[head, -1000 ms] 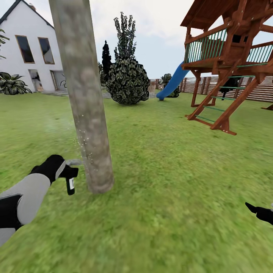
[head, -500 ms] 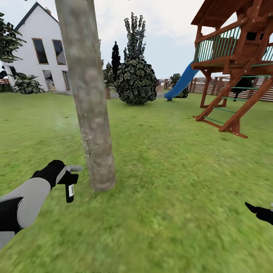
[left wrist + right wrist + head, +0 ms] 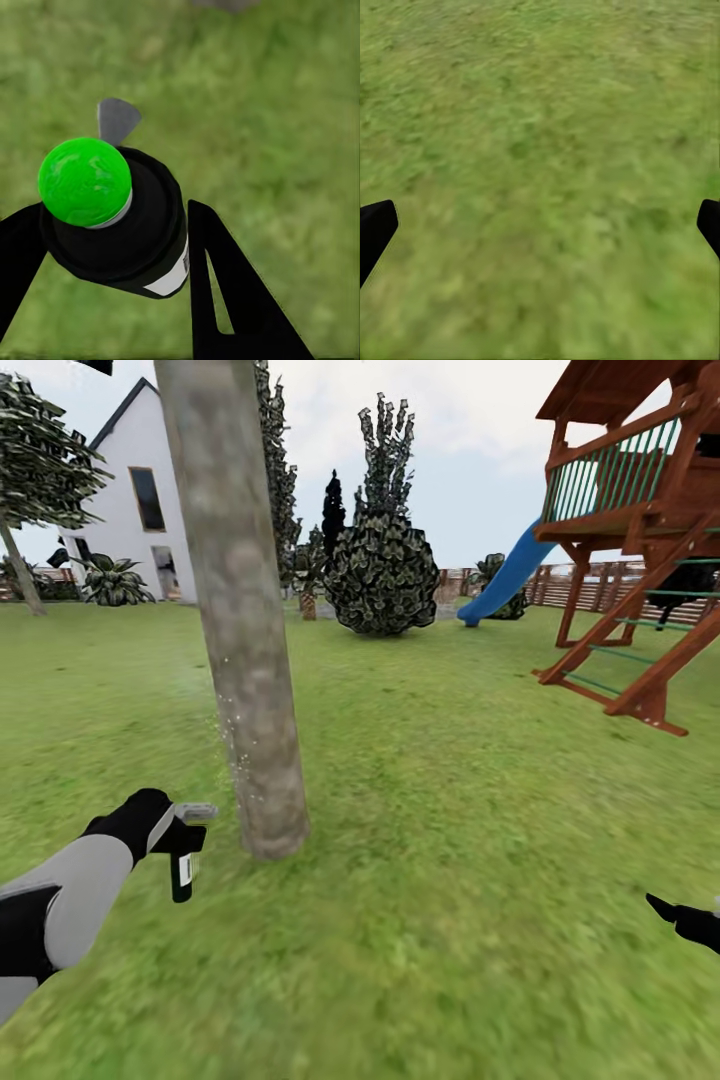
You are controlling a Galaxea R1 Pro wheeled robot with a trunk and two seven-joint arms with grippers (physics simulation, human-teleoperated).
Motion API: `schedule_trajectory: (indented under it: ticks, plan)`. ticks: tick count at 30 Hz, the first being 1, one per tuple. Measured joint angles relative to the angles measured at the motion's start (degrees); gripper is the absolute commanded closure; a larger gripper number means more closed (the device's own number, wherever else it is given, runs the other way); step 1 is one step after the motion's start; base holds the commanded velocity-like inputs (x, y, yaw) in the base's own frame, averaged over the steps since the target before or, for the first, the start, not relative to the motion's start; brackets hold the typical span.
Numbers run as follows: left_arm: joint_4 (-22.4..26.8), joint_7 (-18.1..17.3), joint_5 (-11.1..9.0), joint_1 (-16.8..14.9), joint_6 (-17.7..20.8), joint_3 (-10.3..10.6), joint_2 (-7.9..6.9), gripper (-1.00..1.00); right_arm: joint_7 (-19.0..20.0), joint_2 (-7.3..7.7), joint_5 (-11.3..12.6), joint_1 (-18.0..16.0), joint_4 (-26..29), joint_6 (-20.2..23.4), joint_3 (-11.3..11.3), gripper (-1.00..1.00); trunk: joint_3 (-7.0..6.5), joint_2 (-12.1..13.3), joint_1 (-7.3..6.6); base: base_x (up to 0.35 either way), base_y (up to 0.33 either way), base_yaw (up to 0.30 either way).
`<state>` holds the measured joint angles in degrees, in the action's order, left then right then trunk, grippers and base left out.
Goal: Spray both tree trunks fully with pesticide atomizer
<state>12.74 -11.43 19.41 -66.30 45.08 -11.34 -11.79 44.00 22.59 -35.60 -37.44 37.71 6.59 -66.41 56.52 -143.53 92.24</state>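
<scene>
Here the left hand [image 3: 165, 828] is clenched around the pesticide atomizer [image 3: 183, 857], its grey nozzle aimed at the tree trunk [image 3: 245, 660] just to its right; fine droplets speckle the bark. The right hand [image 3: 540, 225] hangs released over the lawn [image 3: 450, 840].

a green lawn [image 3: 450, 810] carries all: tree trunk [image 3: 245, 660] rooted at ten o'clock, round shrub [image 3: 382, 585] at twelve, wooden play tower [image 3: 640, 560] at two.

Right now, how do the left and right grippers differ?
The left gripper is shut on the atomizer, held beside the tree trunk; the right gripper is open, empty, over lawn. Both have black fingers.
</scene>
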Motion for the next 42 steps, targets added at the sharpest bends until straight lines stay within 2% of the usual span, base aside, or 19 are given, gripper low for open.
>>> schedule_trajectory:
  ticks: [5, 15, 24, 30, 35, 42]
  plan:
    - [0.1, -0.1, 0.0, 0.1, 0.0, 0.0, 0.06, 1.0, 0.0, 0.0, 0.0, 0.0, 0.0, 0.0, 0.0, -1.0, 0.0, 0.0, 0.0, 0.0, -0.097, 0.102]
    - [0.2, 0.0, 0.0, 0.1, 0.0, 0.0, 0.1, 1.0, 0.0, 0.0, 0.0, 0.0, 0.0, 0.0, 0.1, -1.0, 0.0, 0.0, 0.0, 0.0, -0.296, 0.136]
    - [0.5, 0.0, 0.0, 0.1, 0.0, 0.0, 0.23, 1.0, 0.0, 0.0, 0.0, 0.0, -0.1, -0.1, 0.0, -1.0, 0.0, 0.0, 0.0, 0.007, -0.304, 0.014]
    - [0.6, 0.2, 0.0, 0.1, 0.0, -0.1, 0.19, 1.0, 0.0, 0.0, 0.0, 0.0, -0.1, -0.1, -0.1, -1.0, 0.0, 0.0, 0.0, 0.187, -0.277, 0.173]
    - [0.6, 3.0, 0.0, 0.1, 0.0, 0.0, 0.19, 1.0, -0.1, 0.0, 0.0, 0.0, -0.1, -0.1, -0.1, -1.0, 0.0, 0.0, 0.0, 0.239, -0.252, 0.258]
    - [0.6, 3.3, -0.1, 0.1, 0.1, 0.0, 0.3, 1.0, -0.1, 0.0, 0.0, 0.0, -0.1, -0.1, -0.1, -1.0, 0.0, 0.0, 0.0, 0.231, -0.257, 0.26]
